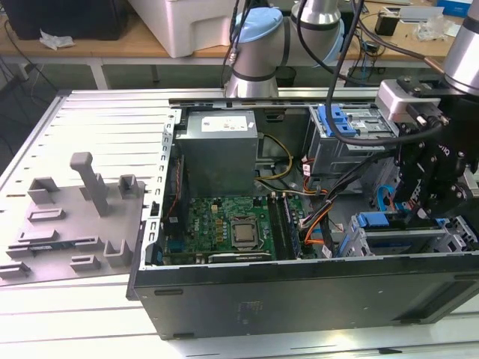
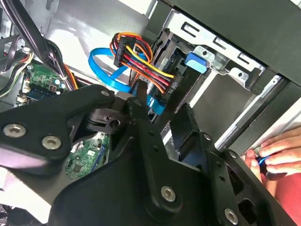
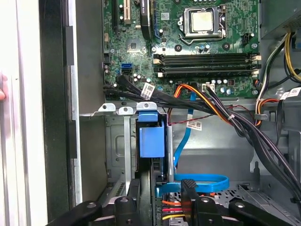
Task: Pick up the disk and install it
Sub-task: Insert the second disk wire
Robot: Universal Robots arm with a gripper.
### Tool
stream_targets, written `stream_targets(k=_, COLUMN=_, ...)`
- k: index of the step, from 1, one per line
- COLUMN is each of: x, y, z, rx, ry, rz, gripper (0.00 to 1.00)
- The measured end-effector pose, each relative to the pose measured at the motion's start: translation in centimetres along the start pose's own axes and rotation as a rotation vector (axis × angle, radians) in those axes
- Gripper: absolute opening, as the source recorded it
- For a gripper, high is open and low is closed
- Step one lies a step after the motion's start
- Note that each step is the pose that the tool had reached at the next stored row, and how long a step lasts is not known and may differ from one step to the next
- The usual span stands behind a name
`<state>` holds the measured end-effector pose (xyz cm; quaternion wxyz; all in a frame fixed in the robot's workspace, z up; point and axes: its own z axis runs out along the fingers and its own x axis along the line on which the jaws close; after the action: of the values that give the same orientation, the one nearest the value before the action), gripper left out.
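The disk [image 3: 151, 141] stands on edge in a slot of the grey drive cage [image 3: 117, 141], near the front of the open computer case [image 1: 299, 299]. I see mainly its blue carrier frame [image 1: 372, 220], whose blue tab [image 2: 195, 62] sits at the cage rim. My gripper [image 3: 161, 190] hangs right over the slot, at the exterior view's right [image 1: 415, 213]. It is open, and one black finger [image 3: 133, 194] stands on either side of the carrier. There is a gap between the carrier and the other finger [image 2: 188, 127].
A blue data cable [image 3: 193, 181] and a bundle of coloured power wires [image 2: 141, 56] crowd the cage. The motherboard [image 1: 224, 224] and grey power supply [image 1: 217, 146] fill the case. A blue plastic latch sits on the upper bay. A person's hand [image 2: 275, 155] rests beside the case.
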<state>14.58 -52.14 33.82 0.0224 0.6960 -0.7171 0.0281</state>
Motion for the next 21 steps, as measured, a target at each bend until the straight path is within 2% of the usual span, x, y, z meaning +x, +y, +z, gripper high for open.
stream_targets(k=2, x=-0.04, y=0.0, z=-0.2, rx=0.0, ry=0.0002, rz=0.0, gripper=0.48)
stream_targets(k=5, x=-0.17, y=0.0, z=-1.22, rx=0.0001, ry=0.0005, rz=0.0, gripper=0.48)
stream_targets(k=11, x=-0.25, y=-0.02, z=-4.05, rx=0.0001, ry=0.002, rz=0.0, gripper=0.48)
stream_targets(k=12, x=-0.24, y=-0.03, z=-4.99, rx=0.0001, ry=0.0025, rz=0.0, gripper=0.48)
stream_targets(k=13, x=-0.23, y=-0.03, z=-5.49, rx=0.0001, ry=0.0025, rz=0.0, gripper=0.48)
stream_targets(k=21, x=-0.22, y=0.11, z=-5.55, rx=0.0001, ry=0.0033, rz=0.0, gripper=0.48)
